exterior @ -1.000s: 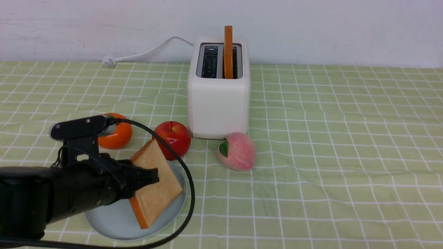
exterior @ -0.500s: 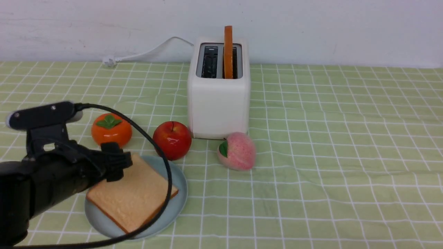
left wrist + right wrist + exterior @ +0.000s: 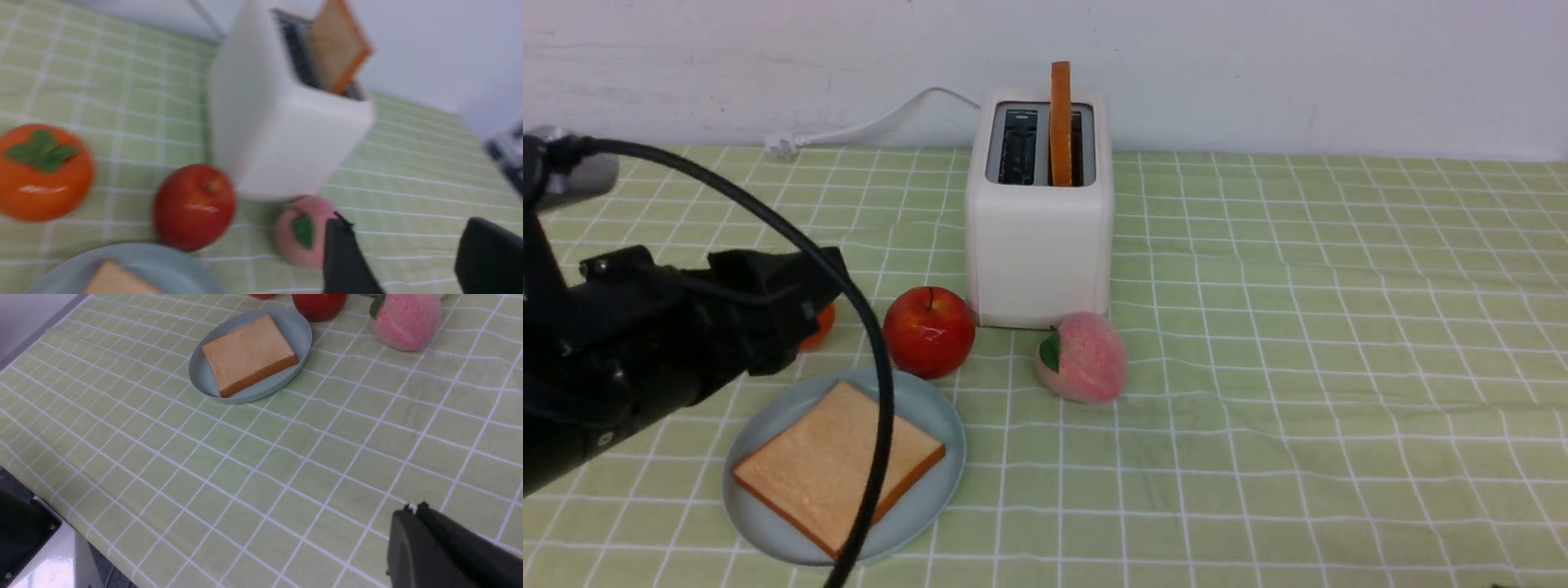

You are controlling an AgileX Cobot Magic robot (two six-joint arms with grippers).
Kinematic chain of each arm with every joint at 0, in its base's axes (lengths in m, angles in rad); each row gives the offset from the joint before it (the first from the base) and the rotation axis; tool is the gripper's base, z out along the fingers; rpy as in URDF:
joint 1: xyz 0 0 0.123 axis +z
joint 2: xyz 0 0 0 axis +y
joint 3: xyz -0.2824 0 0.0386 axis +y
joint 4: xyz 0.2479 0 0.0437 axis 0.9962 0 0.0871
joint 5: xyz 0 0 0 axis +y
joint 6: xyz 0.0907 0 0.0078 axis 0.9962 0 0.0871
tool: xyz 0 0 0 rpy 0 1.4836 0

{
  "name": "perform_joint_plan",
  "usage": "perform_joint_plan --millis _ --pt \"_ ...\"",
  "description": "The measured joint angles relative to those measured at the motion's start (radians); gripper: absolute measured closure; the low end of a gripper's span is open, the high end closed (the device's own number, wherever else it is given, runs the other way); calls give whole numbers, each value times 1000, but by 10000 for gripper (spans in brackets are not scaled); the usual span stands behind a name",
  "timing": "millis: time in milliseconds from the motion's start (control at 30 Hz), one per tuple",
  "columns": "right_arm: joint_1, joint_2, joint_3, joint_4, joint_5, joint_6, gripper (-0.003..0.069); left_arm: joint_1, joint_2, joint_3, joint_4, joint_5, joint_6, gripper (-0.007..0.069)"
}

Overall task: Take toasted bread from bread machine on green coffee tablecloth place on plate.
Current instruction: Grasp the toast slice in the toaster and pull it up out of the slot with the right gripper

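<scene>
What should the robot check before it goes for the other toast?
1. First toast lies flat on the plate: ok.
2. Left gripper open, nothing between its fingers: ok.
3. Second toast stands upright in the bread machine, top sticking out to grab: ok.
4. Apple and peach sit low in front, not over the slots: ok.
5. Bare room on the plate for another slice: not ok, little left; stacking may be needed.
6. Right gripper shut, touching nothing: ok.
</scene>
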Motion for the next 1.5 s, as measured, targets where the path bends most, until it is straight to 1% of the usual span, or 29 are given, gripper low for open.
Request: perform_joint_plan --millis 33,133,167,300,333,400,433,467,533,567,600,700,767,900,967,1067,1167,1267,1333,1367,1400,1433,1500 --pt "0 71 -33 1 -2 0 657 0 -55 14 4 72 0 474" --pt "0 187 -94 1 -6 -1 656 0 -150 58 23 121 0 631" --pt "0 204 -98 1 -6 -2 656 0 -157 58 23 121 0 631" --pt "0 383 -213 1 -1 -17 656 0 -335 148 98 135 0 638" --pt "0 400 -219 1 -1 -18 656 0 -344 158 104 136 0 638" --pt "22 507 -292 1 -7 -21 656 0 -457 220 126 145 0 638" --pt "26 523 -297 1 -10 -23 656 0 -465 225 127 145 0 638" --pt "70 584 -342 0 -29 -24 655 0 -525 266 137 146 0 638" --pt "110 631 -368 -7 -45 -24 655 0 -560 287 146 146 0 638" --pt "165 685 -413 -24 -69 -24 655 0 -613 317 162 146 0 638" --pt "198 715 -438 -38 -87 -23 655 0 -642 329 171 145 0 638" --pt "308 821 -546 -109 -155 -2 654 0 -703 358 198 128 0 638" --pt "355 892 -637 -164 -199 17 650 0 -718 373 208 101 0 638" --pt "370 1000 -803 -214 -256 29 641 0 -718 380 208 41 0 638" --pt "370 1030 -849 -219 -270 29 638 0 -718 380 208 32 0 638" --pt "370 1106 -938 -223 -341 30 622 0 -718 380 208 21 2 638" --pt "371 1151 -965 -224 -416 30 599 0 -719 380 208 21 3 638" --pt "369 1187 -967 -224 -511 31 556 0 -719 380 208 21 4 638" --pt "364 1205 -967 -224 -568 39 510 0 -721 380 208 22 17 638" --pt "365 1206 -967 -224 -578 41 500 0 -721 380 208 22 17 638" --pt "360 1212 -967 -219 -606 54 463 0 -721 380 208 23 30 638" --pt "360 1215 -967 -217 -609 56 457 0 -721 380 208 23 32 638" --pt "358 1223 -967 -209 -646 69 379 0 -721 380 208 37 46 638"
